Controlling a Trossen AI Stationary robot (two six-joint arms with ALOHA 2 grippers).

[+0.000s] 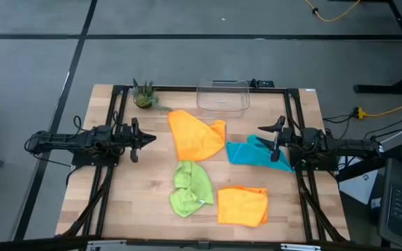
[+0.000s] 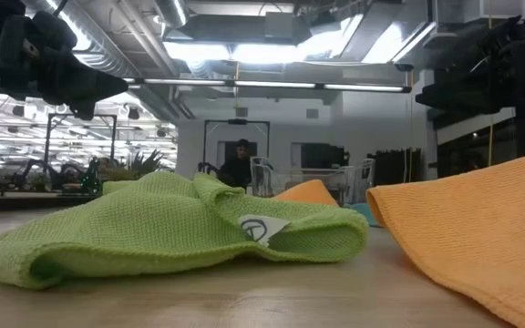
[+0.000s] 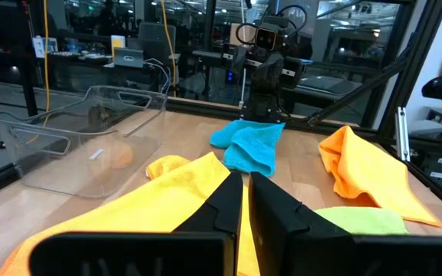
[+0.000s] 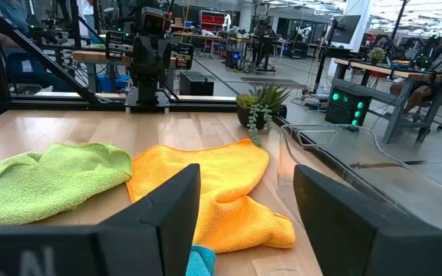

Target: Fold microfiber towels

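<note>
Several microfiber towels lie crumpled on the wooden table. One orange towel (image 1: 195, 134) is at the centre, toward the far side. A teal towel (image 1: 253, 153) is to its right. A lime green towel (image 1: 190, 187) and a second orange towel (image 1: 243, 205) lie nearer the front. My left gripper (image 1: 152, 137) (image 3: 244, 207) is shut, held level above the table's left side and pointing at the central orange towel (image 3: 167, 192). My right gripper (image 1: 265, 139) (image 4: 245, 207) is open, level above the teal towel's (image 4: 199, 264) right part and clear of it.
A clear plastic bin (image 1: 223, 95) stands at the far edge. A small potted plant (image 1: 144, 96) stands at the far left corner. A black frame rail (image 1: 187, 88) runs around the table. Bare wood (image 1: 138, 195) shows at the front left.
</note>
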